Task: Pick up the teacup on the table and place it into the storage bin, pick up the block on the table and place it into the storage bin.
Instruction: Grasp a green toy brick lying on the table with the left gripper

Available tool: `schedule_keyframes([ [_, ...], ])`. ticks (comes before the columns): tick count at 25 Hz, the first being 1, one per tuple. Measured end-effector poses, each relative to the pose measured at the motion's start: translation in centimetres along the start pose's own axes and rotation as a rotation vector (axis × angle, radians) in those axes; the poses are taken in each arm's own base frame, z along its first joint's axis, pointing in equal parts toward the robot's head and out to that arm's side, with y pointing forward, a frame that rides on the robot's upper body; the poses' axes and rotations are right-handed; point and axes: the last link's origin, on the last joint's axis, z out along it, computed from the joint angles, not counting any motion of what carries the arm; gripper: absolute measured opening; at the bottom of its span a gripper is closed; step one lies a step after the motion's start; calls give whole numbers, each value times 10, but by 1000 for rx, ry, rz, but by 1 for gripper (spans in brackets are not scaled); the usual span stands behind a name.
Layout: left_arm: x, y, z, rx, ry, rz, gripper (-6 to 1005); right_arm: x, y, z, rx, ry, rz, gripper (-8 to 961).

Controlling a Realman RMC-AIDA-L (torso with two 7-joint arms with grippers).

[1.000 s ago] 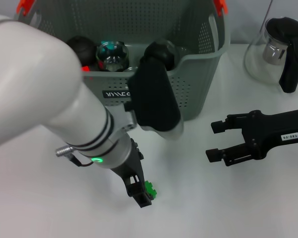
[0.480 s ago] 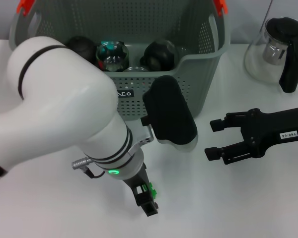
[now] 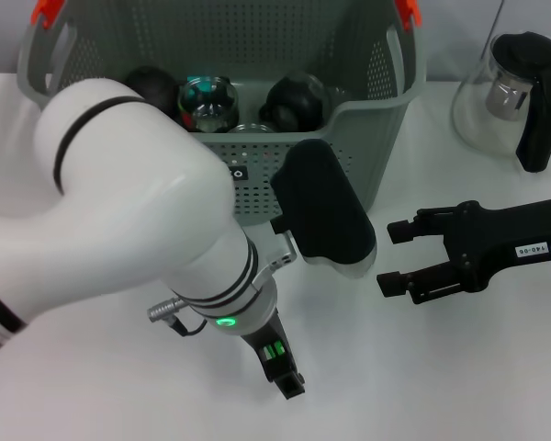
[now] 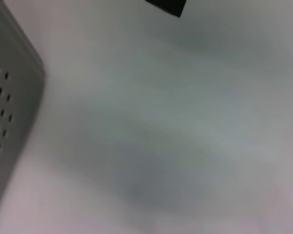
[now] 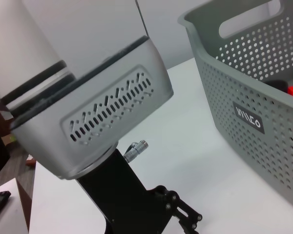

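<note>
White tabletop (image 3: 441, 367) all around, with the storage bin (image 3: 386, 138) sitting at the back of the head view, grey-green and full of little holes, orange clips (image 3: 44, 9) on its top corners. Inside it you can make out a couple of dark round things (image 3: 289, 99) and a clear glassy one (image 3: 205, 97), can't say for sure which is the teacup. Off to the right stands a glass jug (image 3: 510, 101) with a black lid and handle, well apart from the bin. The left arm fills most of that view, and the left gripper (image 3: 280, 363) is down at the table in front of the bin with the green block (image 3: 274, 350) between its open black fingers; only a sliver of green shows. The right gripper (image 3: 399, 259) hangs over the table to the right of the bin, fingers spread wide with nothing between them. The left wrist view doesn't show the block or its own fingers, just blurry table, a corner of the bin wall (image 4: 10, 122) and a dark scrap at the edge. The right wrist view gives what the head cam can't: the left arm's wrist housing from the side with its vent slots (image 5: 107, 109), and the bin's front label (image 5: 247, 117) up close.
</note>
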Motion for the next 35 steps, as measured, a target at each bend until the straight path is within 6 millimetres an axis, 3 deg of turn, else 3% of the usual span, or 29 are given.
schedule_keyframes([
  [8, 3, 4, 3, 4, -3, 5, 917, 0, 0, 0, 0, 1, 0, 945],
  [14, 1, 4, 5, 5, -19, 9, 745, 1, 0, 0, -1, 0, 3, 946],
  [16, 1, 4, 5, 5, -20, 9, 504, 1, 0, 0, -2, -1, 5, 946],
  [35, 0, 3, 5, 7, -25, 13, 469, 2, 0, 0, -2, 1, 3, 946],
])
